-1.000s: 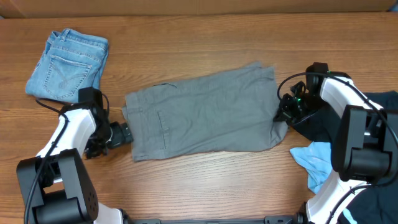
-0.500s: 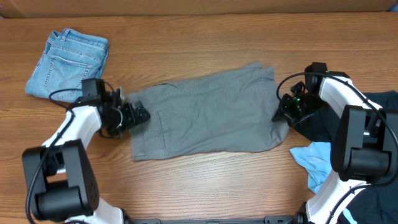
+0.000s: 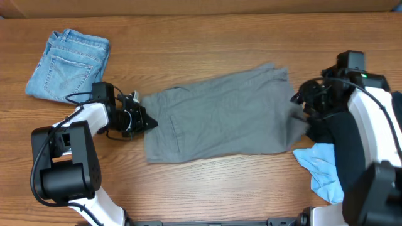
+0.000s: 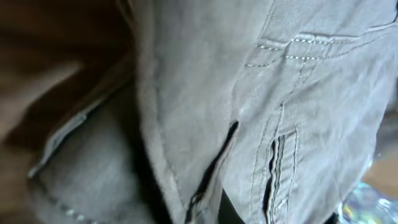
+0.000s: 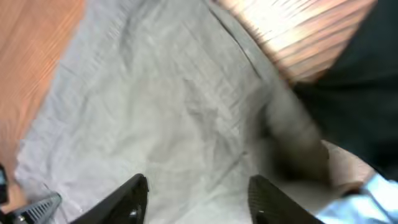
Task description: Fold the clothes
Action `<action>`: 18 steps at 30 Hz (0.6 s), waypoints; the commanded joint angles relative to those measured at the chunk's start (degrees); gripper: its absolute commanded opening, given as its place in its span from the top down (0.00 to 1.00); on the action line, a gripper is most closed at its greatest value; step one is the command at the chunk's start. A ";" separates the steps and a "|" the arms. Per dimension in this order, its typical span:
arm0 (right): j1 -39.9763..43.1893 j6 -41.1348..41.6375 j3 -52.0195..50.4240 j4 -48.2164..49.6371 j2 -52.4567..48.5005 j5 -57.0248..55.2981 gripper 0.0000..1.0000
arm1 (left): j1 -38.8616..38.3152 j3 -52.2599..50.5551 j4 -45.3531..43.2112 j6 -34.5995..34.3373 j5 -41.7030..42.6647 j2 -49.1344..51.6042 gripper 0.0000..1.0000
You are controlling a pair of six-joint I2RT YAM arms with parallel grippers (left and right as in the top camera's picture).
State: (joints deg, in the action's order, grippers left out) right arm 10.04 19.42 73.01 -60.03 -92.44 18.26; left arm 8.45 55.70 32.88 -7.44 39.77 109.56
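Grey shorts (image 3: 220,116) not folded up yet.
Jeans (image 3: 68,63) at ten o'clock look folded. Right claw (image 5: 198,182) spread; left claw (image 3: 141,119) grip hidden.

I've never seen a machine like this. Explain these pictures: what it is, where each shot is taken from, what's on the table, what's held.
These are two robot arms at a wooden table, each ending in a two-finger end effector. The wide picture looks down from above; the two close-ups come from cameras on the wrists. In the middle lie grey shorts, spread flat; folded jeans sit at the far left corner and a light-blue cloth at the right. The left end effector is at the shorts' waistband end; its camera shows only fabric, so a grip cannot be confirmed. The right end effector is open over the other end, holding nothing.
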 commanded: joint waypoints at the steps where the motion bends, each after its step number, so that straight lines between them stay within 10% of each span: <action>1: 0.22 1.86 1.01 -0.35 2.95 -5.22 0.40 | 2.91 -1.03 6.78 2.64 -10.43 2.80 0.96; 10: 0.20 1.62 0.98 -0.31 3.02 -3.19 0.38 | 12.26 23.04 35.85 4.92 -28.37 -9.03 0.96; 18: 0.20 1.62 0.98 0.07 3.02 -2.75 0.37 | 0.17 37.09 39.43 -3.93 -16.26 -12.28 0.96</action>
State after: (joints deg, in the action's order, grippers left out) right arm 10.09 20.82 73.03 -60.01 -90.26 15.14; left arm 15.22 91.50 73.21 -6.11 16.82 97.69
